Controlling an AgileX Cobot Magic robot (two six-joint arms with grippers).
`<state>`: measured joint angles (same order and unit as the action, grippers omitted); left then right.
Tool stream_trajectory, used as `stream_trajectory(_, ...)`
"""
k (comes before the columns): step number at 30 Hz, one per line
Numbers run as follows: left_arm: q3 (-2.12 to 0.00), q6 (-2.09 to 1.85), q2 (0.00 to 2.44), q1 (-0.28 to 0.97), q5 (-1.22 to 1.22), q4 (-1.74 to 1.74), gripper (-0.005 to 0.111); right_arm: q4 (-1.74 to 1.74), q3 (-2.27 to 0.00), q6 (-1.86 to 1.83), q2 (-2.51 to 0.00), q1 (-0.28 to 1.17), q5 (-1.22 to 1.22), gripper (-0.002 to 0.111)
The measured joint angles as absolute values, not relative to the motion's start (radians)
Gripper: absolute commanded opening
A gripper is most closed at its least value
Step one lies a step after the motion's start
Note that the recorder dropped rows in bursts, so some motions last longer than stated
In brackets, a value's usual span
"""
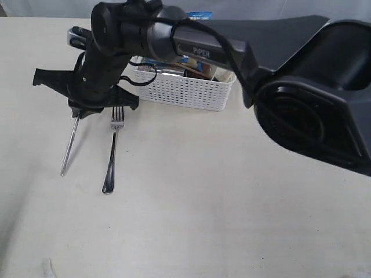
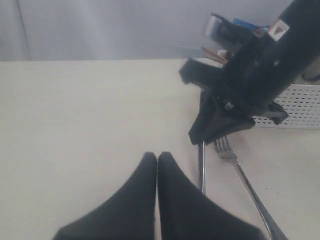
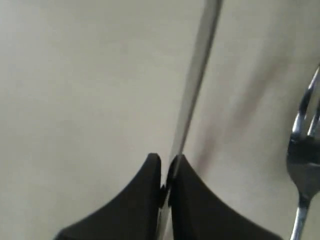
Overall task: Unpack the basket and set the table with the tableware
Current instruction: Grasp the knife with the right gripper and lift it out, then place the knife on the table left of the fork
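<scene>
Pale cream table (image 1: 232, 202) fills the exterior view, with a grey backdrop behind its far edge. The right arm (image 1: 197, 49), black and bulky, comes in from the right and reaches across the middle to the left side, its wrist bent down toward the tabletop.

The basket (image 1: 191, 92) stands on the table at the far side, partly behind that arm. It is upright, its white perforated wall faces the camera, and things are packed inside (shiny pieces and a blue packet (image 1: 200, 14), too hidden by the arm to name further).

Left of the basket, the right gripper (image 1: 77, 113) points down at the table. In its wrist view the right gripper (image 3: 165, 167) has its two black fingers pinched together on the knife (image 3: 197, 75), which runs out from between the tips. The gripped end is held up off the table.

The left gripper (image 2: 157, 157) has its fingers pressed tip to tip with nothing between them, over bare table nearer the camera than the cutlery.

The fork (image 1: 112, 153) lies flat on the table just beside the knife, apart from it, tines toward the basket and handle toward the camera. The knife (image 1: 69, 145) slants away from the gripper toward the near left, its free end on or close to the table.
</scene>
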<state>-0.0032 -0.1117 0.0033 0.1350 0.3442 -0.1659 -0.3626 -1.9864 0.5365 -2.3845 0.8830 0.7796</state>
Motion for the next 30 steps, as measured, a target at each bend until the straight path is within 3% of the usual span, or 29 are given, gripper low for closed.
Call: stream_trajectory(30, -0.003, -0.112, 0.003, 0.135, 0.344, -0.166, 0.000, -0.259, -1.986, 0.668, -2.446, 0.902, 0.845, 0.000)
